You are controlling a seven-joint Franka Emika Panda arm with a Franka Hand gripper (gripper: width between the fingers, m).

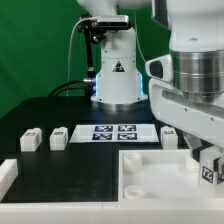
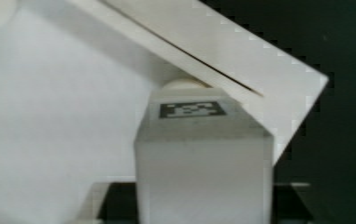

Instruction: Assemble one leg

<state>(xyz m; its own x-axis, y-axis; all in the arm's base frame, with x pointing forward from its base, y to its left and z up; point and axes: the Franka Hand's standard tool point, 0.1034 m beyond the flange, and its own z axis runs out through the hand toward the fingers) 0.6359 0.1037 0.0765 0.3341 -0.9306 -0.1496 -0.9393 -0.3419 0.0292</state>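
One small white plastic peg-like leg (image 2: 200, 150) (rigid, light, smooth-sided; best pinched across its flat flanks) sits clamped in the closed gripper (image 1: 206, 165) at lower right, over the large white tray-like part (image 1: 150, 172).

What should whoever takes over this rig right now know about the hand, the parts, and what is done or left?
Hand: low over the tabletop part's corner at the exterior view's right, shut on one leg; its tag faces the wrist camera.
Loose legs: two left of the marker board, one right of it, all lying on the table.
Done: leg picked up and brought to the corner.
Left: whether it is seated cannot be told; confirm, then release.
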